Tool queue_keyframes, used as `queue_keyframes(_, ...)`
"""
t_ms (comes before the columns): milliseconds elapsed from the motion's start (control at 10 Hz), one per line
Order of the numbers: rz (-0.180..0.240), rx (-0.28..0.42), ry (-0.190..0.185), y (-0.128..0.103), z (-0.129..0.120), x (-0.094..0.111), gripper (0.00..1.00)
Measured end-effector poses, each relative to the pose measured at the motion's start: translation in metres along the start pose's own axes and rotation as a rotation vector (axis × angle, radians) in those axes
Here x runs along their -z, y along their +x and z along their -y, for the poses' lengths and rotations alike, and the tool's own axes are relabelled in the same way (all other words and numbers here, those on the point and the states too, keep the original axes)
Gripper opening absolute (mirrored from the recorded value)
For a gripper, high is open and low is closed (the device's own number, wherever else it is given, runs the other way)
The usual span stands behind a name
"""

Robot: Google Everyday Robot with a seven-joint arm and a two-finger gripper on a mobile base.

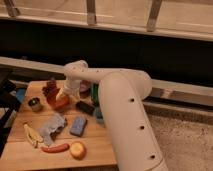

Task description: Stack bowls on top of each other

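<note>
- the gripper hangs low at the back left of the wooden table, right over the red-orange bowl. whether it is touching or holding the bowl cannot be told.
- the purple bowl seems to lie just behind the forearm, right of the red-orange one and apart from it. only part of it shows.
- a dark red bunch of grapes sits just left of the gripper, with a small metal cup further left near the table edge.
- a black block lies just right of the red-orange bowl.
- nearer the front are a grey cloth, a blue sponge beside it, a banana, a red sausage-like piece and a round yellow-orange fruit.
- the thick white arm sweeps in from the lower right and covers the table's right side.
- behind the table runs a dark wall with a pale ledge, and a railing stands above. speckled floor lies to the right.
- a green thing and a teal thing peek out beside the arm, too hidden to name.
- a blue object at the far left is partly cut off by dark framing.
</note>
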Motion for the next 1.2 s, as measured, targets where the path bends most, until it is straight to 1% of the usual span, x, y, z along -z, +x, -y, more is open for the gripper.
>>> queue_keyframes(100,-0.001,-0.008,-0.013,0.002,0.001,-0.001,0.58)
queue_keyframes(200,0.001,-0.009,-0.021,0.003,0.001,-0.002,0.48)
queue_keyframes(500,0.023,0.004,-0.057,0.005,-0.015,0.005,0.17)
queue_keyframes(600,0.029,0.017,-0.069,0.005,-0.02,0.007,0.08)
queue_keyframes(700,0.036,0.024,-0.082,0.006,-0.025,0.009,0.01)
queue_keyframes(900,0.056,0.043,-0.105,0.005,-0.032,0.019,0.0)
queue_keyframes(1100,0.089,0.068,-0.155,0.001,-0.046,0.046,0.0)
queue_keyframes(1200,0.106,0.081,-0.169,-0.002,-0.052,0.062,0.0)
